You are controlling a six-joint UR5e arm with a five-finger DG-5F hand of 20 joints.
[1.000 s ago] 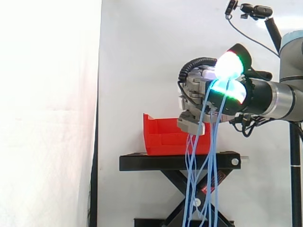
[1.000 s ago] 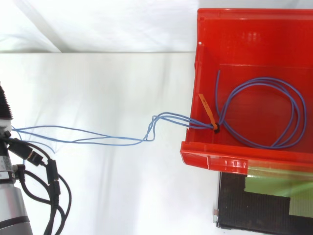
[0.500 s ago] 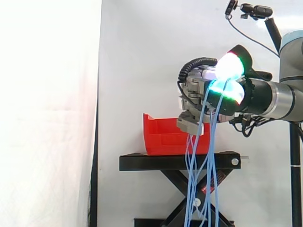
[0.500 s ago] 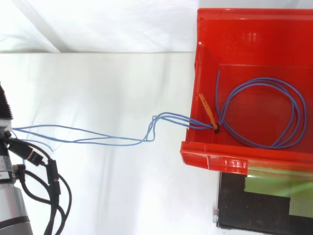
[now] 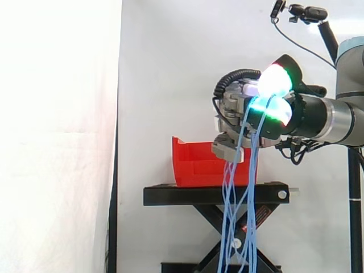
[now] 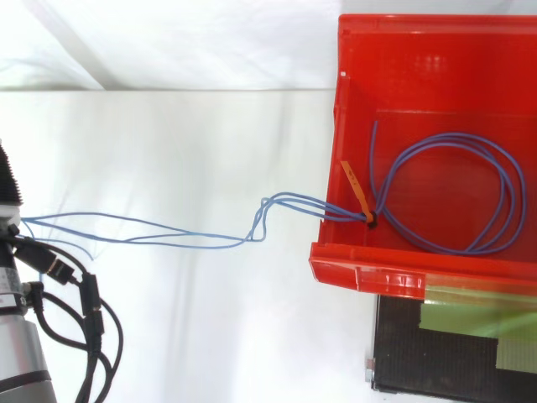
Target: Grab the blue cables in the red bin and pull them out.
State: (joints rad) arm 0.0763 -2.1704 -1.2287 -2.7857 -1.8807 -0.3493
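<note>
In the side view my hand (image 5: 238, 111) hovers above and just right of the red bin (image 5: 193, 165), fingers curled with glowing fingertips (image 5: 276, 78). It is shut on several blue cables (image 5: 233, 216), which hang from it past the stand toward the floor. From above, a blue cable coil (image 6: 503, 193) lies inside the red bin (image 6: 361, 273), bound by an orange tie (image 6: 357, 191). Thin blue strands (image 6: 168, 231) run from the tie over the bin's left wall to the left edge, where the arm (image 6: 17, 353) comes in.
The bin rests on a black scissor stand (image 5: 216, 194), whose top shows as a dark surface (image 6: 453, 353) below the bin from above. A camera on a pole (image 5: 307, 12) stands at the upper right. A white curtain hangs behind.
The hanging blue strands have swung slightly to the left below the hand. The hand, the bin and the coil have not visibly moved.
</note>
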